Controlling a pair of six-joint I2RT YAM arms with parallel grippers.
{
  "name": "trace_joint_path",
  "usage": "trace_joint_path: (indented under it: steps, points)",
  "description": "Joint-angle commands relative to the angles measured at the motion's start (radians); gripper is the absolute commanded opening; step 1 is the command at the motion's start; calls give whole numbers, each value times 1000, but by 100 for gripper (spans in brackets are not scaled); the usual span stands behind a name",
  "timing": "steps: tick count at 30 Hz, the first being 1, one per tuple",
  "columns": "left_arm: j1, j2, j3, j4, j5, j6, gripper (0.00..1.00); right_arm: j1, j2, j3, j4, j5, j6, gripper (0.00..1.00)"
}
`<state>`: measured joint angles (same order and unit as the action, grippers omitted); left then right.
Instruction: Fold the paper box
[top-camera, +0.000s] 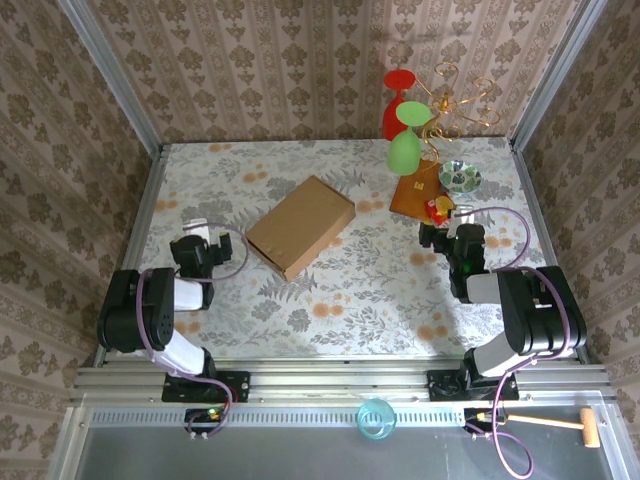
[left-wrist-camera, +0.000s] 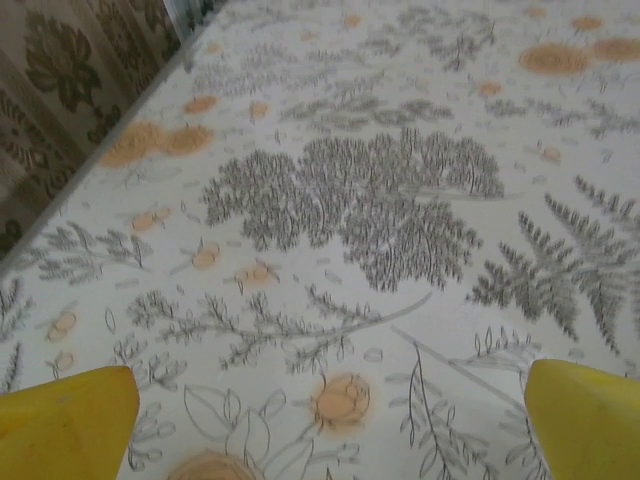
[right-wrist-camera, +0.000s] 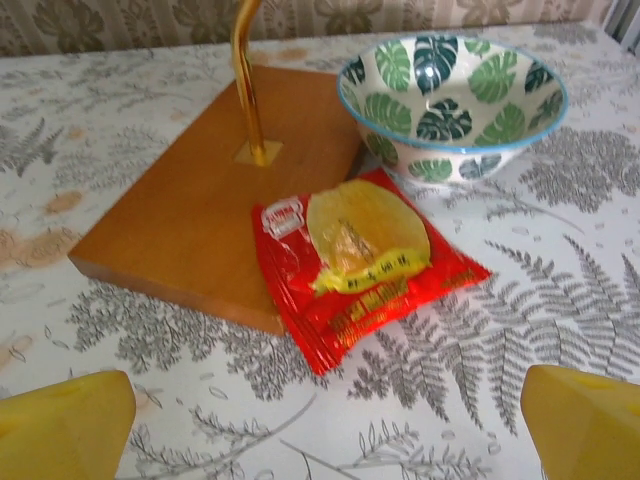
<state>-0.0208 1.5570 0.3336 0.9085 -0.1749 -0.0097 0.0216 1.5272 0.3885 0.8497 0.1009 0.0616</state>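
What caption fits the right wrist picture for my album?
Open right gripper looking at a red snack packet, a leaf-patterned bowl and a wooden base.

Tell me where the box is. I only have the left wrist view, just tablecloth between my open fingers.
Observer: The box lies slanted mid-table, to the right of your left gripper and apart from it.
Operator: Is the right gripper any nearer?
Observer: No, it is farther off. The right gripper stands open near the right side, facing a red snack packet.
Operator: Anything else over there?
Observer: A leaf-patterned bowl sits beside a wooden stand base, and the packet lies partly on that base.
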Motion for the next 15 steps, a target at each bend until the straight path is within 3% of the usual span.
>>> trace_joint_path:
  steps: [1, 12, 15]
  points:
    - [-1, 1, 24, 75, 13, 26, 100, 8, 1, 13, 10, 31, -19, 100]
    - [0, -1, 25, 70, 13, 27, 100, 9, 3, 15, 12, 32, -20, 100]
    - [0, -5, 2, 112, 4, 22, 100, 26, -3, -30, 97, 67, -29, 100]
